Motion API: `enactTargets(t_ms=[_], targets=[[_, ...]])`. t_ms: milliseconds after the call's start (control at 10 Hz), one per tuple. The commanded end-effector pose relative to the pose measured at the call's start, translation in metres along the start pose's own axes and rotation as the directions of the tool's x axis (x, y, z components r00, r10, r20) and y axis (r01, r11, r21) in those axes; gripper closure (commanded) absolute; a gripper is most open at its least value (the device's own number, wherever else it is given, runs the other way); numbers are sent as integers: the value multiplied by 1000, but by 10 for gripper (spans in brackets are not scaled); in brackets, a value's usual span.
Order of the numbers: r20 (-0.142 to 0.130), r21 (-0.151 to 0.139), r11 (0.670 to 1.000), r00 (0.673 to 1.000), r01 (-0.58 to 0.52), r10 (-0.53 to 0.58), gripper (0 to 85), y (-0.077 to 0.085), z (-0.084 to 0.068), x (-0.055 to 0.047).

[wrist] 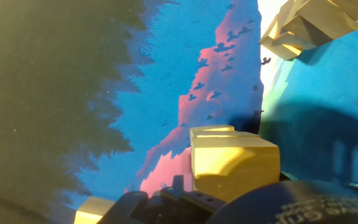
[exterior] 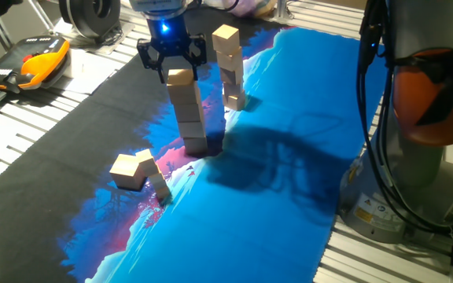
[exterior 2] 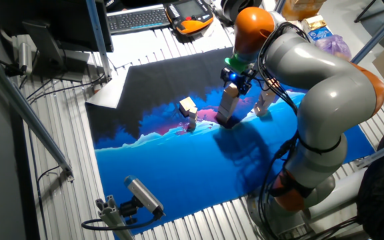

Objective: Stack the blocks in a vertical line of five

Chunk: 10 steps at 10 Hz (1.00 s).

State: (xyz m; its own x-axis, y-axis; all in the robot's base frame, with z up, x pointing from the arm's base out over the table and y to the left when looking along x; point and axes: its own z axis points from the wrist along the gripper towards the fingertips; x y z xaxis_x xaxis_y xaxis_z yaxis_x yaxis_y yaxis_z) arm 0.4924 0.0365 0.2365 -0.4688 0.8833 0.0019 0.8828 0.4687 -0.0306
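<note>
A tall stack of light-tan wooden blocks (exterior: 189,114) stands on the printed mat (exterior: 289,173). My gripper (exterior: 173,61) hangs right over it, its fingers spread wider than the top block (exterior: 179,77) and just above its sides; it looks open. The hand view shows that top block (wrist: 232,163) close below. A second stack (exterior: 229,67) stands just behind to the right. A block and a small stack stand front left. In the other fixed view the gripper (exterior 2: 235,79) sits over the stack (exterior 2: 227,107).
An orange-and-black handheld device (exterior: 38,63) lies off the mat at the far left. The arm's base and cables (exterior: 427,102) stand at the right. A keyboard (exterior 2: 139,19) lies beyond the mat. The mat rests on a slatted metal table (exterior: 22,134).
</note>
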Motion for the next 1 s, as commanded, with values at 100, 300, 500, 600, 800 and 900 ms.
enactTargets(t_ms=[100,300,500,600,800,900], targets=[[12,6,1000,1000,6,-6,170,0,0,0],[8,0,1000,1000,17,-17,170,0,0,0],[30,-1,999,999,38,-38,170,0,0,0],[37,-9,999,998,41,-41,170,0,0,0],[34,-11,999,998,44,-44,0,0,0,0],[34,-11,999,998,49,-49,0,0,0,0]])
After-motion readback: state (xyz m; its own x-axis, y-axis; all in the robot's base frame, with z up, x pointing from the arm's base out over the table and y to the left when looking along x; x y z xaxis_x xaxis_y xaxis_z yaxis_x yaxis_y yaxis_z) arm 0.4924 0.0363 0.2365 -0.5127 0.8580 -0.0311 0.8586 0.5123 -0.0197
